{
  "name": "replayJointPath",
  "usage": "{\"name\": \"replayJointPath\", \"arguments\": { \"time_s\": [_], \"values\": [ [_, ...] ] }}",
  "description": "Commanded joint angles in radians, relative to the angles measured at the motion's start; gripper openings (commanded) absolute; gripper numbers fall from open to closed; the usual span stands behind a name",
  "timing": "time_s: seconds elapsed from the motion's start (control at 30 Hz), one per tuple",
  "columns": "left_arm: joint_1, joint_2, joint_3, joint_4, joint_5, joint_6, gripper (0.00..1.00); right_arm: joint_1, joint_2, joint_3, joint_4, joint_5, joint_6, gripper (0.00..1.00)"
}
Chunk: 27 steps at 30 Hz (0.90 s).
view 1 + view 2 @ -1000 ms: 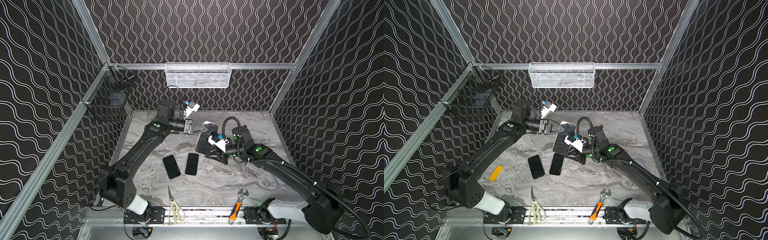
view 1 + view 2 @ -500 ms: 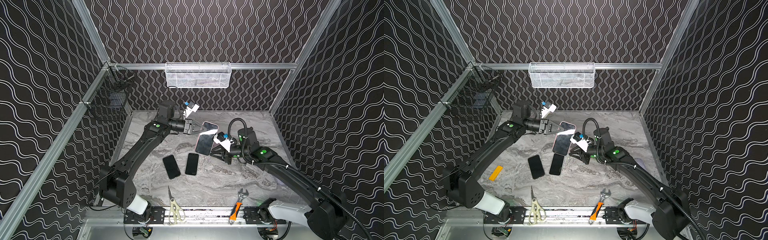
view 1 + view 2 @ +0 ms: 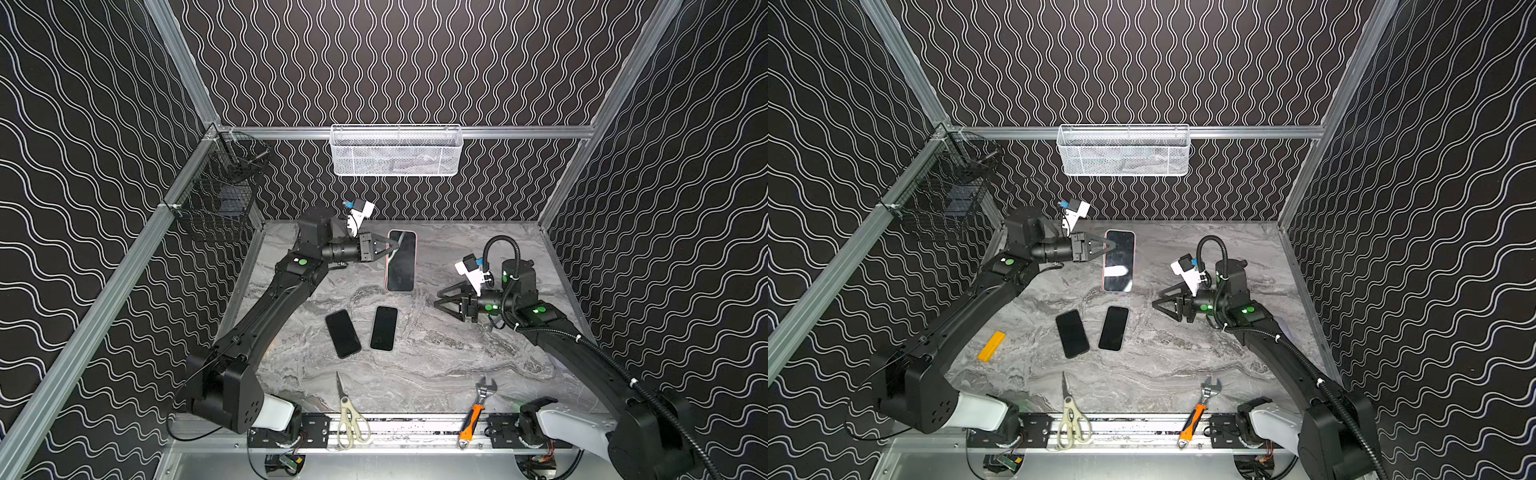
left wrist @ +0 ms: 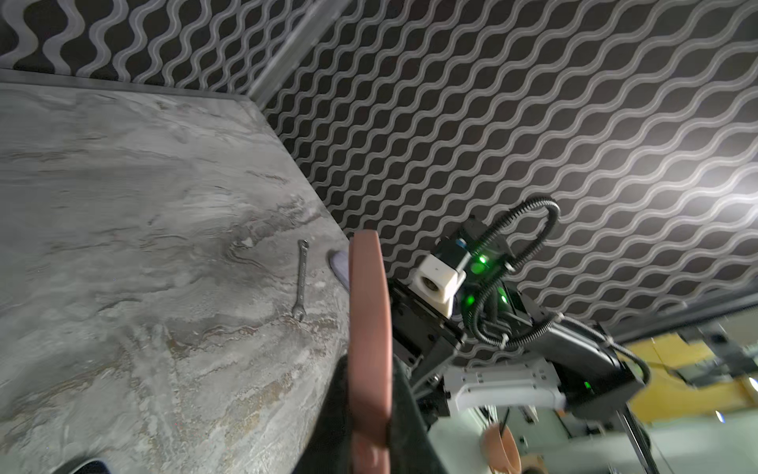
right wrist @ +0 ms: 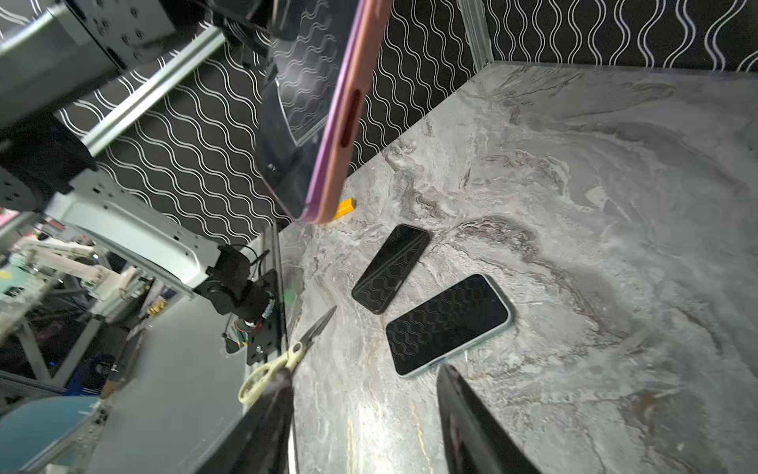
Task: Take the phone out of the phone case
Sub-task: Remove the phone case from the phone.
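The right gripper (image 3: 438, 300) has let go of the phone (image 3: 402, 262) and backed off toward the right edge of the tabletop (image 3: 415, 374), fingers spread.

In both top views, the left gripper (image 3: 392, 249) pinches the one raised phone over the back middle. Two bare phones (image 3: 343, 333) (image 3: 384, 328) lie mid-tabletop. One scissors (image 3: 351, 415) and one wrench (image 3: 478, 409) sit at the front edge.

Left wrist: the pink case (image 4: 369, 328) shows edge-on, clamped between the fingers (image 4: 328, 410); one spanner (image 4: 301, 279).

Right wrist: the phone is seated in the case, with two bare phones and one yellow block (image 5: 343, 208) on the tabletop.

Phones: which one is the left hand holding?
The pink-cased phone, clamped in the left hand; both black phones lie flat on the marble table.
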Motion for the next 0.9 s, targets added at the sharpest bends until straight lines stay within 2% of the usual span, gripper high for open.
{"name": "replayJointPath", "arguments": {
  "time_s": [0.0, 0.13, 0.2, 0.37, 0.5, 0.67, 0.87],
  "values": [
    [0.012, -0.035, -0.048, 0.221, -0.156, -0.116, 0.00, -0.002, -0.001, -0.008, 0.139, -0.031, 0.161, 0.64],
    [0.041, -0.072, -0.144, 0.369, -0.239, -0.198, 0.00, -0.003, 0.007, -0.011, 0.162, 0.011, 0.264, 0.74],
    [0.056, -0.077, -0.191, 0.475, -0.253, -0.261, 0.00, -0.003, 0.003, -0.025, 0.191, 0.019, 0.306, 0.99],
    [0.102, -0.040, -0.290, 0.733, -0.247, -0.441, 0.00, -0.003, -0.019, -0.070, 0.280, 0.066, 0.426, 1.00],
    [0.151, 0.012, -0.339, 0.890, -0.200, -0.574, 0.00, -0.003, -0.022, -0.109, 0.397, 0.078, 0.540, 1.00],
    [0.189, 0.018, -0.370, 0.904, -0.152, -0.567, 0.00, -0.002, 0.000, -0.097, 0.371, 0.120, 0.559, 1.00],
    [0.195, 0.032, -0.401, 0.904, -0.141, -0.532, 0.00, 0.005, 0.021, -0.144, 0.523, 0.150, 0.674, 1.00]
  ]
}}
